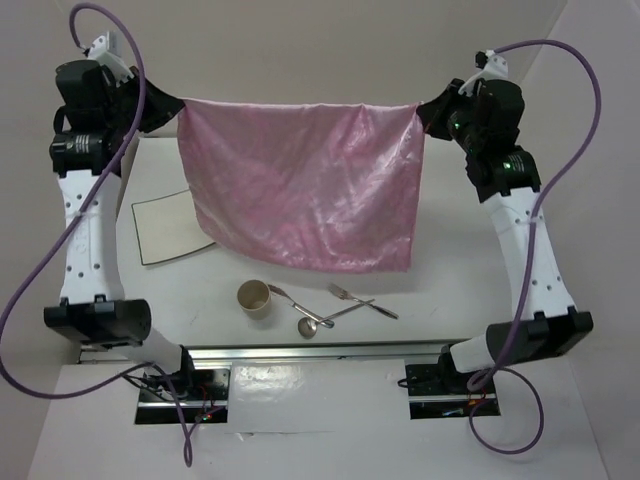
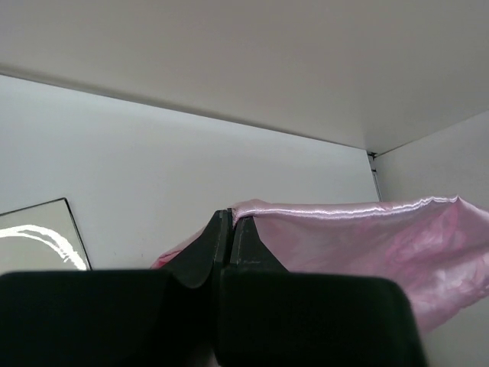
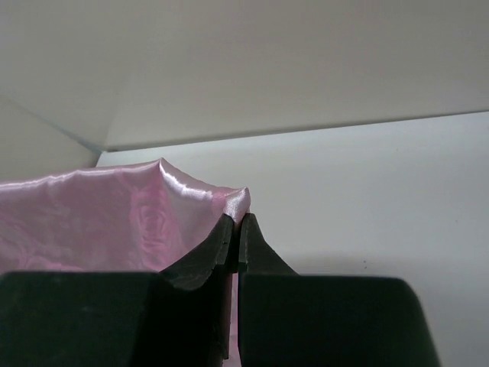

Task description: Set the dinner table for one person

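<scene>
A shiny pink cloth [image 1: 305, 185] hangs stretched in the air over the white dinner table [image 1: 450, 285]. My left gripper [image 1: 180, 104] is shut on its top left corner, and my right gripper [image 1: 421, 108] is shut on its top right corner. The left wrist view shows the left gripper [image 2: 231, 218] with the pink cloth [image 2: 367, 237] pinched between its black fingers. In the right wrist view the right gripper [image 3: 238, 220] pinches a corner of the pink cloth [image 3: 114, 218]. The cloth's lower edge hangs near the table's middle.
A white square plate [image 1: 170, 228] lies at the table's left, partly behind the cloth. Near the front edge stand a beige cup [image 1: 254, 298], a spoon [image 1: 315, 322], a fork [image 1: 362, 301] and another utensil [image 1: 296, 304]. An aluminium rail [image 1: 320, 352] runs along the front.
</scene>
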{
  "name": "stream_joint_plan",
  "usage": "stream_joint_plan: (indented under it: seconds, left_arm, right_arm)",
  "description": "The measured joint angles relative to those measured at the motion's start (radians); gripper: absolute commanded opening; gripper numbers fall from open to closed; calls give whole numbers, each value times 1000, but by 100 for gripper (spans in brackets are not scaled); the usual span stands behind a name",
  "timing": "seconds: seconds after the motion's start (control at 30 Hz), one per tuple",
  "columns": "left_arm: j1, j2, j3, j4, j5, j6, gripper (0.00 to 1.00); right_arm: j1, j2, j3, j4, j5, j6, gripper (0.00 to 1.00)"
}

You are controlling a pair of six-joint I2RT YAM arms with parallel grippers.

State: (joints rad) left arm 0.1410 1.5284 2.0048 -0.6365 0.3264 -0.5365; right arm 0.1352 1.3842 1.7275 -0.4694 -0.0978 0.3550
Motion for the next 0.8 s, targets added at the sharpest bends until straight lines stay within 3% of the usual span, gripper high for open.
stream_joint_plan:
  seconds: [0.33, 0.53, 0.63, 0.8]
  left_arm:
    - [1, 424, 272, 62, 102, -53, 0]
    - [14, 460, 302, 108, 162, -101, 0]
    - [23, 407, 211, 171, 180, -105, 0]
    - [26, 182, -198, 264, 186, -104, 0]
  right_arm:
    - [-87, 301, -21, 272, -23, 54, 0]
    - [-135, 309, -52, 392, -49, 87, 0]
    - [-149, 258, -122, 435, -68, 97, 0]
    - [-156, 95, -363, 465, -85, 98, 0]
